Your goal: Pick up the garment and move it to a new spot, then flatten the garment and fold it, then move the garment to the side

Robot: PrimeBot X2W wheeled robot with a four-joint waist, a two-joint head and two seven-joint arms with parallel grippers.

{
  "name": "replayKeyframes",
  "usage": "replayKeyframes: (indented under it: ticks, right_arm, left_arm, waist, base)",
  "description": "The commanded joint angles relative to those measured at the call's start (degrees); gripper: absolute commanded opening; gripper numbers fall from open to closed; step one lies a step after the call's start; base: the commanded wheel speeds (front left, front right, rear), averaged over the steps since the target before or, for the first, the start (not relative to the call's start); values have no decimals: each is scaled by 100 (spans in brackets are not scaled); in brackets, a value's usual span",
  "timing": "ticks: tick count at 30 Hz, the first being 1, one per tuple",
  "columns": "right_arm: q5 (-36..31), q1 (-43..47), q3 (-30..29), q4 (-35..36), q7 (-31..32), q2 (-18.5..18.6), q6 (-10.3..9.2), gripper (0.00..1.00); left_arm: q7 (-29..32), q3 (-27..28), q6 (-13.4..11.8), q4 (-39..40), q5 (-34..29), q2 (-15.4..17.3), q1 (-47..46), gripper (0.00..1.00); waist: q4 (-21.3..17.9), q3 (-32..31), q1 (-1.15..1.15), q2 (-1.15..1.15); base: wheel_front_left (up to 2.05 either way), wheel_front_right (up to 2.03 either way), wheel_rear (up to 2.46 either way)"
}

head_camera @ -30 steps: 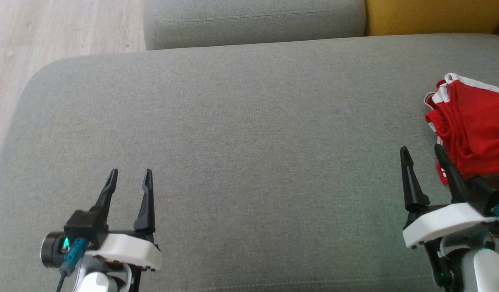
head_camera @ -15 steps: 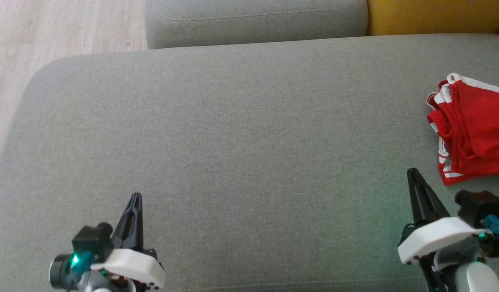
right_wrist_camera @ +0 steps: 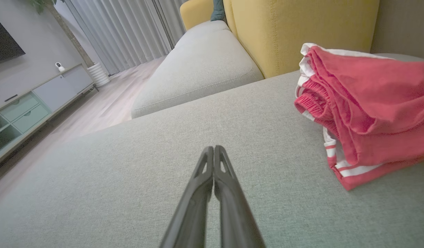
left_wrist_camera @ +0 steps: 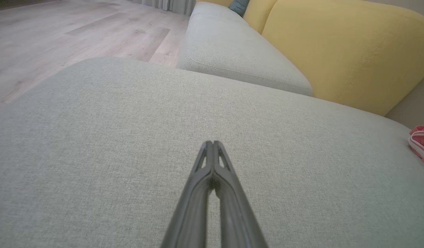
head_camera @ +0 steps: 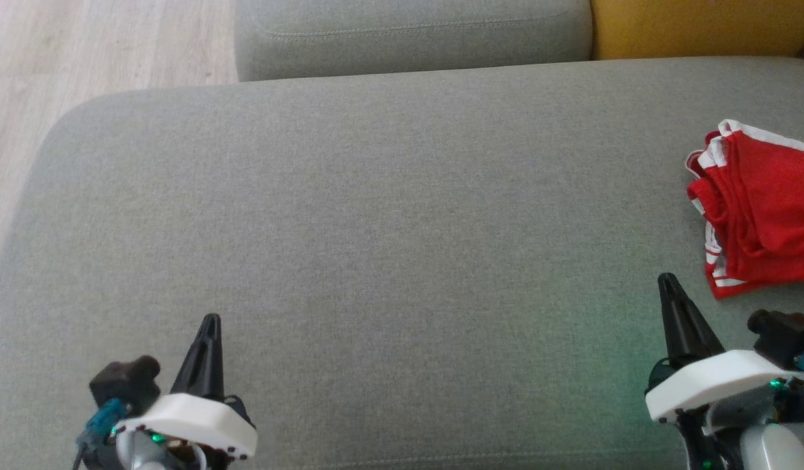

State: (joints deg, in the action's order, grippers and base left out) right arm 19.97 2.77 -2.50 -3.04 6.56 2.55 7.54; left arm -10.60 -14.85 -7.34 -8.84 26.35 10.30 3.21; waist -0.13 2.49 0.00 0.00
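While left tool (head_camera: 209,320), right tool (head_camera: 666,279) closed, holding nothing, garment (head_camera: 761,209) rests on grey cushion (head_camera: 388,209).

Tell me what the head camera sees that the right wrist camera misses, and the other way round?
Head view, not right wrist: the left gripper, shut. Right wrist view, not head: curtains and a low cabinet across the room. Both: the red garment with white trim lying on the grey seat, the yellow backrest, and the right gripper, shut and empty.
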Motion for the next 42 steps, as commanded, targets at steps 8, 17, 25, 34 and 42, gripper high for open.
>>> replayKeyframes:
  ticks: [8,17,25,34,42]
  right_arm:
    - [667,-322,-40,56,-39,43,-1,0]
    - [1210,-367,-57,-37,-46,51,-2,0]
    - [1754,-413,-77,-131,-51,57,-2,0]
    - [2363,-465,-101,-236,-56,63,-2,0]
    - [2902,-511,-124,-330,-59,67,-3,0]
  left_arm:
    - [119,247,144,100,616,-8,-332,0]
    - [223,369,253,49,1127,-45,-382,0]
    - [331,497,363,6,1637,-86,-427,0]
    - [457,646,486,-48,2206,-135,-479,0]
    - [571,781,595,-97,2707,-181,-527,0]
  waist:
    - [1,-19,0,0]
    - [2,-36,0,0]
    - [3,-53,0,0]
    - [4,-73,0,0]
    - [5,-90,0,0]
  base:
    - [0,0,0]
    - [0,0,0]
    - [0,0,0]
    - [0,0,0]
    - [0,0,0]
